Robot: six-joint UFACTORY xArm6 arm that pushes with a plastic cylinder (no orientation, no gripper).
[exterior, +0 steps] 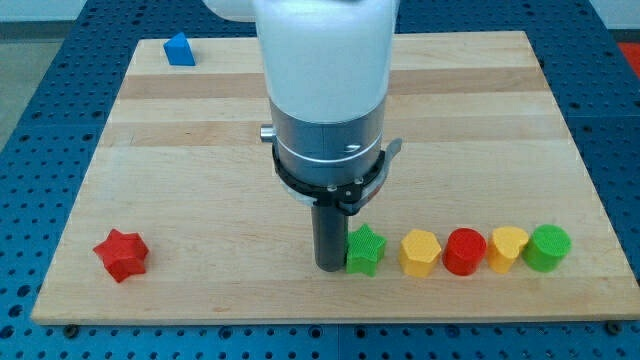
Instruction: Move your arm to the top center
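My arm's white and grey body fills the upper middle of the view and ends in a dark rod. My tip (pixel 329 265) rests on the wooden board (pixel 200 180) near its bottom edge, touching the left side of a green star block (pixel 366 250). To the right of that star runs a row: a yellow hexagon block (pixel 420 253), a red cylinder block (pixel 464 251), a yellow block (pixel 508 248) and a green cylinder block (pixel 548 247).
A red star block (pixel 121 254) lies at the board's bottom left. A blue block (pixel 179 49) sits at the top left corner. A blue perforated table (pixel 40 90) surrounds the board.
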